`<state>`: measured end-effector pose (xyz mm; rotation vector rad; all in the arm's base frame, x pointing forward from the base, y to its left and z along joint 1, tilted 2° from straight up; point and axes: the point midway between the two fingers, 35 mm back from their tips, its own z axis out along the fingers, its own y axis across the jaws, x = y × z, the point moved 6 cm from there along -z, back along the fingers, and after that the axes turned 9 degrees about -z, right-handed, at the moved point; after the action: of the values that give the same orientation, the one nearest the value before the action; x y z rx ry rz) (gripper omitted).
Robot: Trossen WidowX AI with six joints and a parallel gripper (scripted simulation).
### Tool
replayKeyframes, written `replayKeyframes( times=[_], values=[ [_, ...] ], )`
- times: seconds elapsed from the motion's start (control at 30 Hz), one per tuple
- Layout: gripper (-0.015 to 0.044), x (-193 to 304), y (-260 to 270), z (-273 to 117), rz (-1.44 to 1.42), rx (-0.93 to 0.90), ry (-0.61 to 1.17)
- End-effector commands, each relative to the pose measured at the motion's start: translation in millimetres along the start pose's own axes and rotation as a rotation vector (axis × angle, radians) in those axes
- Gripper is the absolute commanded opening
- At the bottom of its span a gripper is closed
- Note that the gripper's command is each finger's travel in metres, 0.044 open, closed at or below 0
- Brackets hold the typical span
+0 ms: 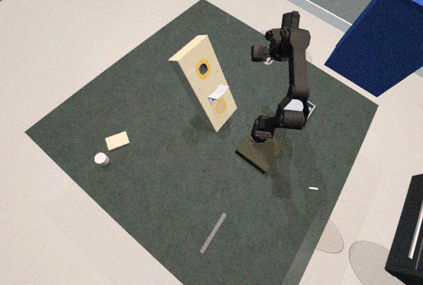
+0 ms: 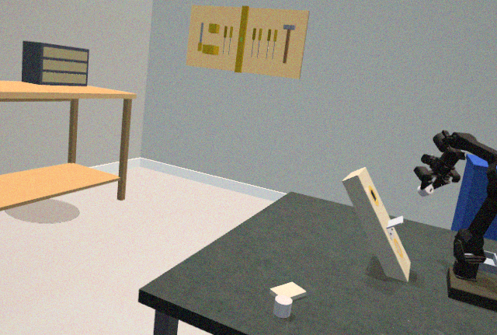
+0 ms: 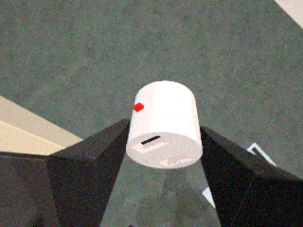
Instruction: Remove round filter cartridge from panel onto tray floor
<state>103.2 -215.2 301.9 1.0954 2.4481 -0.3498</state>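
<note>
With the cartridge already out of the panel and gripped in the jaws above the table, only placing it in the tray and releasing remained.

White slotted cartridge, airborne, gripped.

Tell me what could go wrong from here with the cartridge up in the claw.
1. The claw grips the white cartridge only by its curved sides, high above the table; a slip would likely drop it and let it roll.
2. The tray sits low behind the arm's own links, so the descent could clip the arm.
3. A similar white cylinder stands far across the table; it should not be mistaken for the target.
</note>
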Motion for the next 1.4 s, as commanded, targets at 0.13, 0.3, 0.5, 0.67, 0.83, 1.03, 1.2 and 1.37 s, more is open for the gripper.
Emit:
replayKeyframes(
  times=[0.13, 0.3, 0.5, 0.67, 0.83, 1.03, 1.2, 1.37],
  values=[
    [0.0000, 9, -37, 1, 0.209, 0.121, 0.009],
    [0.0000, 13, -49, 0, 0.274, 0.159, 0.011],
    [0.0000, 20, -59, 8, 0.314, 0.183, 0.015],
    [0.0000, 38, -79, 21, 0.394, 0.231, 0.022],
    [0.0000, 58, -98, 34, 0.475, 0.279, 0.029],
    [0.0000, 86, -118, 47, 0.572, 0.337, 0.039],
    [0.0000, 111, -132, 57, 0.652, 0.384, 0.047],
    [0.0000, 139, -142, 65, 0.733, 0.432, 0.056]
  ],
)
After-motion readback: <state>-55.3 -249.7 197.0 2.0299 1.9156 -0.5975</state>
